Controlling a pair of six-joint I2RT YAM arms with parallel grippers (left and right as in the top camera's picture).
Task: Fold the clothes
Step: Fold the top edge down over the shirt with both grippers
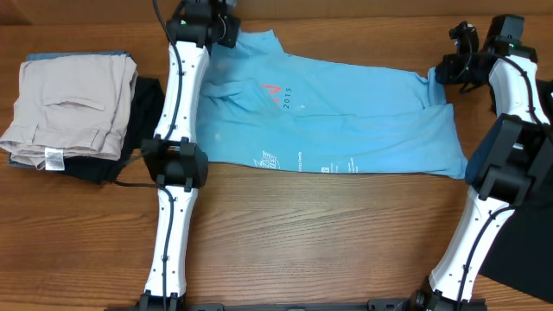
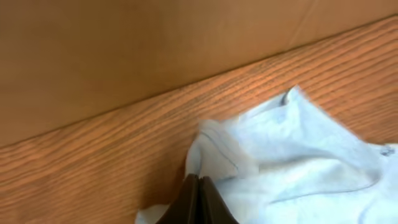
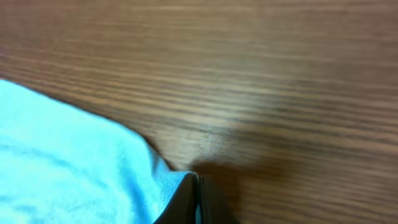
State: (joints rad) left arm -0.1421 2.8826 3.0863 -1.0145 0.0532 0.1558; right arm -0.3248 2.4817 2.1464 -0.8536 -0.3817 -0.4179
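T-shirt (image 1: 346, 121), soft, limp and light, is partly lifted off the worktop (image 1: 302, 233) between left fingers (image 2: 188, 205), clamped on one edge, and right fingers (image 3: 183, 208), clamped on the opposite edge; its hems look the surest hold.

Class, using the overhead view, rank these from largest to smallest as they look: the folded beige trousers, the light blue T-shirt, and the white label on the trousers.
1. light blue T-shirt, spread wide across the table
2. folded beige trousers, clearly smaller
3. white label, by far the smallest
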